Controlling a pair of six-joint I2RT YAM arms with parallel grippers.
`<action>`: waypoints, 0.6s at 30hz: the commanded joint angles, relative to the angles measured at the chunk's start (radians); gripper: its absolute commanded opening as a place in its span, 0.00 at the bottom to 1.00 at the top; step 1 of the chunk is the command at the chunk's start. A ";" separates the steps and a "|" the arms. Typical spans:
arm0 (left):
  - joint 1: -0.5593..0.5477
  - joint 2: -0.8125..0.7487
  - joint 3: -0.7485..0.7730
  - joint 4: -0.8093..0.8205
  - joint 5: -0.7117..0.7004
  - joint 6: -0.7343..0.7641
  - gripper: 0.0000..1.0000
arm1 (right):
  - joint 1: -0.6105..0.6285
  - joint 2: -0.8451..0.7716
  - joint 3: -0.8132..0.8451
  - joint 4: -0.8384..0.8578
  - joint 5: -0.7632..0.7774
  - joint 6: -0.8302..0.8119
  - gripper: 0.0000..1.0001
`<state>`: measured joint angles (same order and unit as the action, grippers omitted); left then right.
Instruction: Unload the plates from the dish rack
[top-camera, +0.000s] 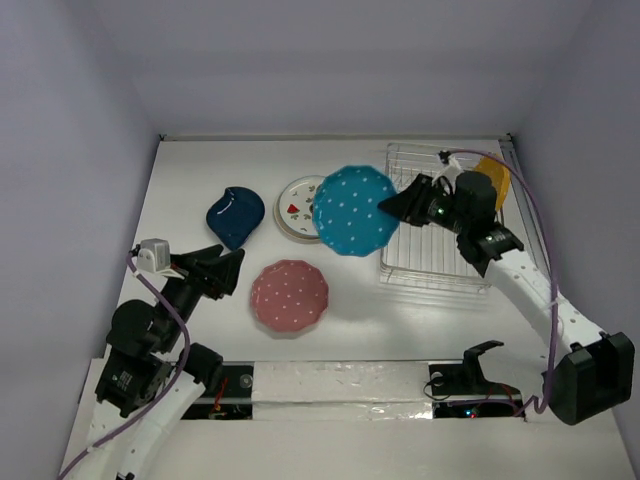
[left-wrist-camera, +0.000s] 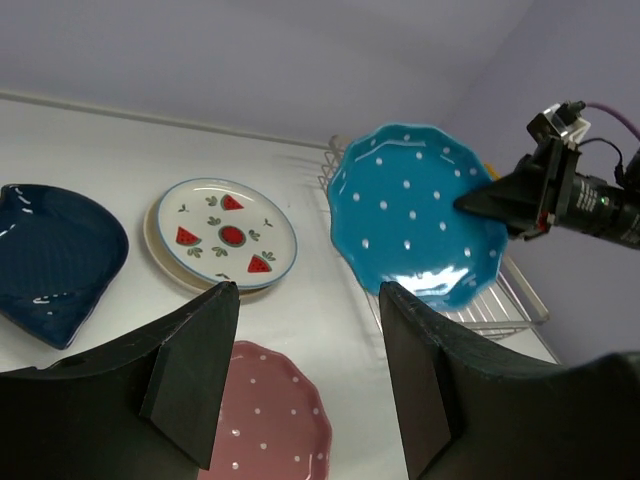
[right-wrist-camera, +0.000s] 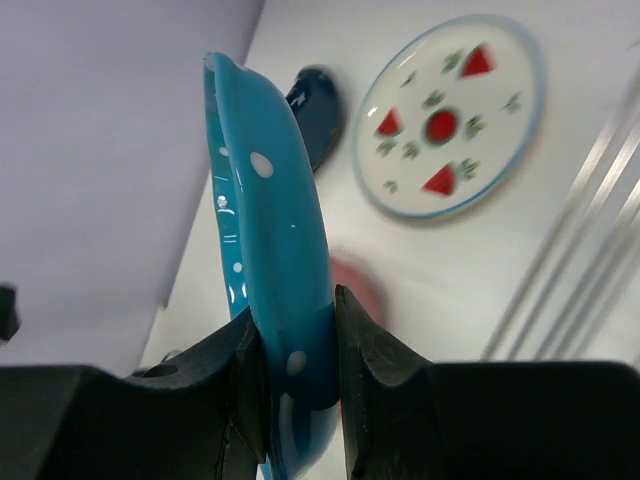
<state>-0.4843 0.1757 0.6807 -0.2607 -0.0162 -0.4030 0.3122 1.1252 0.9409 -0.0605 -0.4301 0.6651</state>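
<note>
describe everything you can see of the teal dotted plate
The teal plate is round with a scalloped rim and scattered white dots. It is glossy like glazed ceramic and looks intact. It is off the table and tilted, clamped at its rim by the right hand, one finger on each face. It hangs just left of the dish rack, overlapping the fruit-marked plate in the top view. Nothing else appears to touch it.

Looks like a plain white table (top-camera: 200, 170), matte, nothing fancy. Boxed in by pale lavender walls on three sides: back wall (top-camera: 330, 60) at 12 o'clock, left wall (top-camera: 60, 150) at 9, right wall (top-camera: 590, 100) at 3. Got a crinkly silver tape strip (top-camera: 340, 385) running along the table edge at 6 o'clock. Lit softly and evenly, with only faint blurry shadows on the white.
</note>
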 joint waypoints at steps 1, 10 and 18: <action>0.033 0.037 0.005 0.032 -0.013 -0.005 0.55 | 0.109 -0.018 -0.016 0.384 -0.102 0.148 0.00; 0.107 0.094 0.006 0.034 0.012 0.001 0.54 | 0.306 0.221 -0.065 0.586 -0.147 0.226 0.00; 0.174 0.128 0.005 0.041 0.050 0.009 0.54 | 0.395 0.384 -0.070 0.596 -0.127 0.211 0.00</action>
<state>-0.3309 0.2825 0.6807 -0.2604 0.0032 -0.4019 0.6895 1.5162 0.8513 0.3241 -0.5304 0.8299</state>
